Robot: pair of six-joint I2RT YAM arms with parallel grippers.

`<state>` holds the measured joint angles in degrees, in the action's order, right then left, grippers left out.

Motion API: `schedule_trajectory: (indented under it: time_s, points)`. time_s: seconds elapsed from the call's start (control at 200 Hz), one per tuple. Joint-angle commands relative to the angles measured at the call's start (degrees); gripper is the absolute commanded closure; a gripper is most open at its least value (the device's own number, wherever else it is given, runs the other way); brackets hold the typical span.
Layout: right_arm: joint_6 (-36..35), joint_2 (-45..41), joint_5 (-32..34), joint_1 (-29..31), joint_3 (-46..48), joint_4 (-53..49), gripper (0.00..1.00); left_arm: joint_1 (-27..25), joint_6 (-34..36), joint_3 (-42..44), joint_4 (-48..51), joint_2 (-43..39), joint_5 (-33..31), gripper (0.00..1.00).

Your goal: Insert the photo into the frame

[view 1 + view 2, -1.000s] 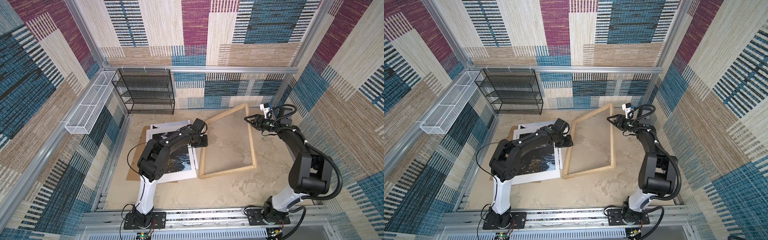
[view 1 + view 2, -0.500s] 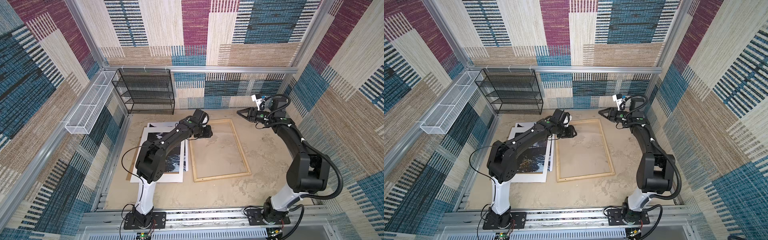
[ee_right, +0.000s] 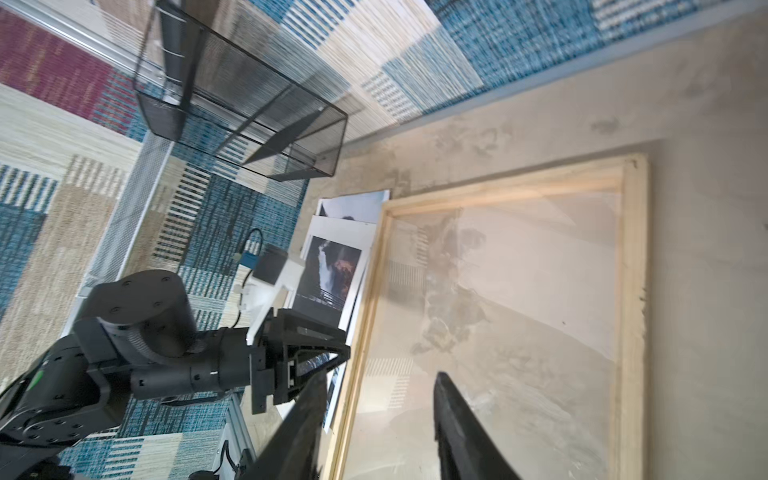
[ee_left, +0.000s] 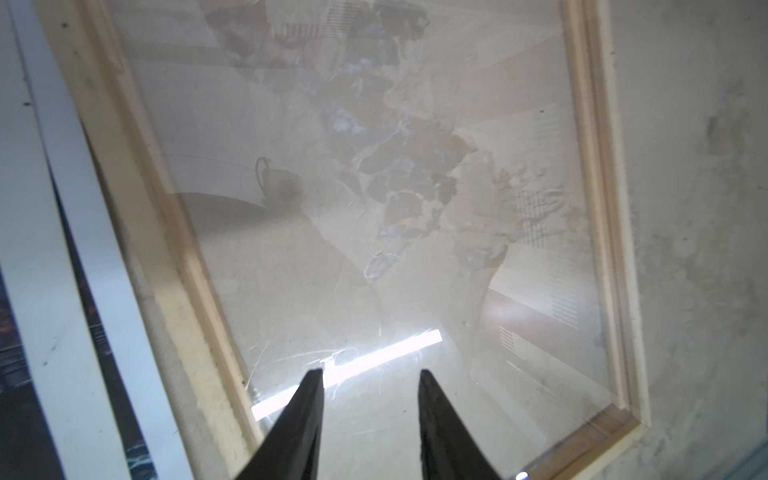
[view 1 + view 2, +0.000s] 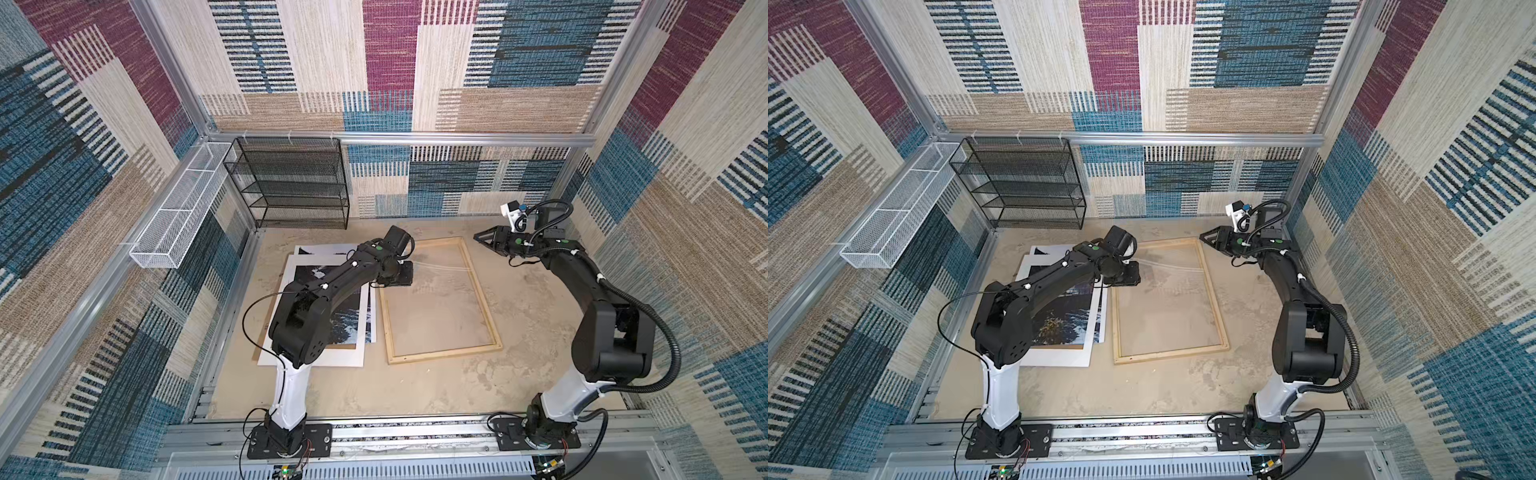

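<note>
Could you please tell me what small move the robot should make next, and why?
I would most likely shift the left hand from above the frame over to the white mat beside it. The frame lies flat and holds no picture, the hand's jaws stand open and empty, and the photo lies under that mat, on the left arm's side.
</note>
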<state>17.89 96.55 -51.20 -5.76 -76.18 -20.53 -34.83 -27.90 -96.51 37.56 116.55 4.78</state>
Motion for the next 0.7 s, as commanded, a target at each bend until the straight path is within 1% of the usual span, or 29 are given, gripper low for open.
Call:
schedule_trajectory:
  time_s: [0.0, 0.065, 0.115, 0.25, 0.406, 0.531, 0.691]
  points:
    - [-2.10, 0.21, 5.12, -0.04, 1.10, -0.87, 0.53, -0.06, -0.79, 1.52, 1.41, -1.27, -5.14, 0.59]
    - [-2.67, 0.31, 6.99, -0.04, 2.04, -1.48, 0.52, 0.00, -1.14, 1.85, 2.84, -1.05, -7.50, 0.59]
    - [-3.00, 0.00, 8.14, -0.04, 3.43, -1.44, 0.48, 0.02, -1.28, 2.10, 3.77, -0.89, -8.80, 0.59]
    - [-3.51, -0.71, 13.06, -0.04, 6.87, -2.10, 0.42, 0.02, -1.11, 3.08, 4.67, -0.74, -10.51, 0.59]
    - [-3.45, -3.30, 18.20, -0.04, 14.22, -3.25, 0.35, 0.02, -1.18, 3.49, 5.66, 0.07, -11.19, 0.60]
    - [-2.14, -6.48, 20.47, 0.30, 19.79, -3.74, 0.34, 0.03, -0.88, 3.20, 5.92, 0.73, -11.53, 0.61]
    - [-0.49, -10.65, 25.33, 1.53, 25.35, -6.18, 0.34, 0.02, -0.48, 3.32, 6.34, 1.52, -12.37, 0.63]
